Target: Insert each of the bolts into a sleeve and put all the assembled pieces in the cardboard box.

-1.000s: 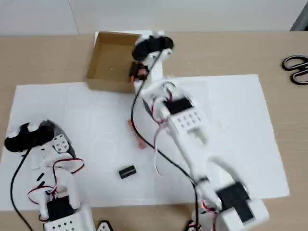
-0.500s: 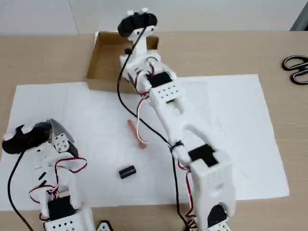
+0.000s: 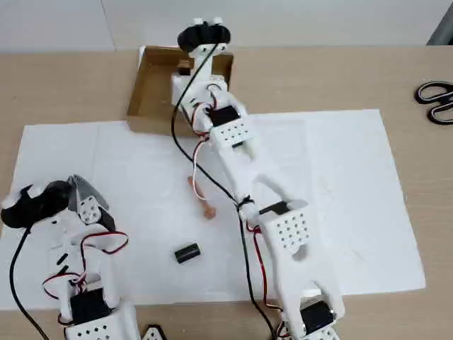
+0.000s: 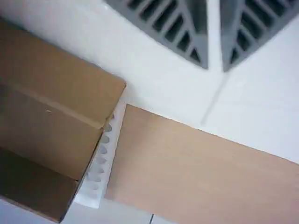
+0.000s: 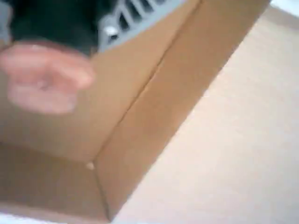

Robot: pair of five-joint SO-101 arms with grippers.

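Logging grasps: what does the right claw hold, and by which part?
The right claw holds a pink bolt in a black sleeve, seemingly by the sleeve; contact is blurred.

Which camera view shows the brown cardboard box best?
The high view: the brown cardboard box appears nearly whole, at the white paper's far edge, the right gripper above it. The right wrist view shows one inner corner beyond the gripped pink bolt. The left wrist view shows brown walls, probably its outside.
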